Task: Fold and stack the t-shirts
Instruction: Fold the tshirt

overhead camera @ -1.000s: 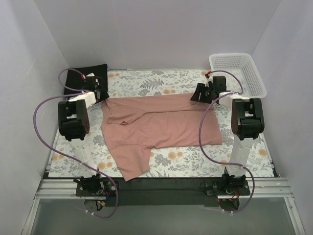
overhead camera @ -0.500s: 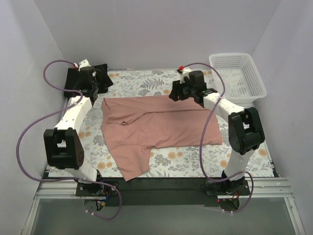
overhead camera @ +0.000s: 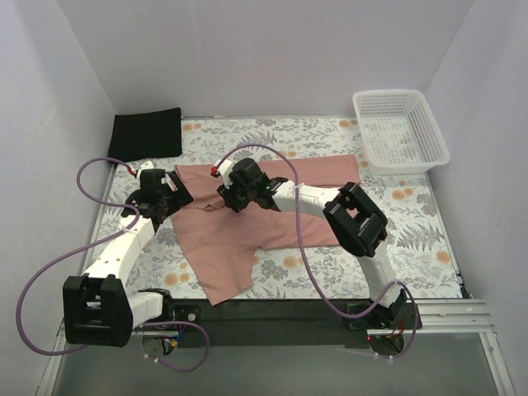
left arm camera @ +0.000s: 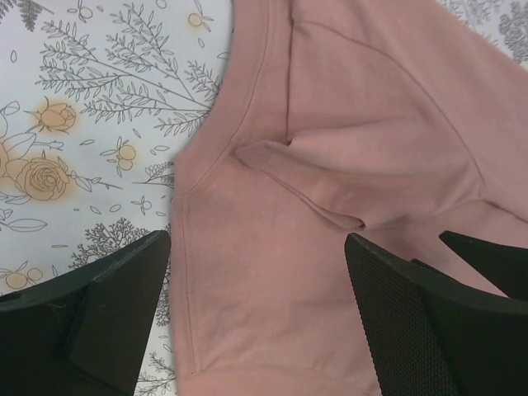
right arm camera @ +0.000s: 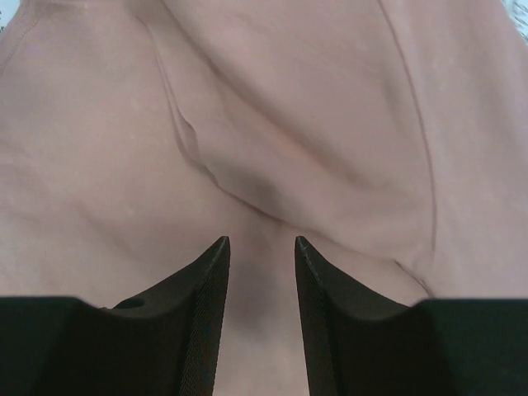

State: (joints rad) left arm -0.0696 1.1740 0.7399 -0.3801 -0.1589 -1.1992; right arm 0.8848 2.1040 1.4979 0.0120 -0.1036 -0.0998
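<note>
At the centre of the floral-patterned table cloth (overhead camera: 412,239), dusty pink soft cloth t-shirt (overhead camera: 280,223) spread out and rumpled, one flap trailing toward 7 o'clock. At 10 o'clock, close beside its corner, plain black cloth t-shirt (overhead camera: 147,134), folded. At 2 o'clock, white plastic lattice basket (overhead camera: 400,130). Low over the pink shirt's 9 o'clock edge, left gripper (left arm camera: 257,247), fingers spread wide, gripping nothing. Over a raised crease nearer the shirt's middle, right gripper (right arm camera: 261,243), fingers narrowly parted, nothing pinched between them.
</note>
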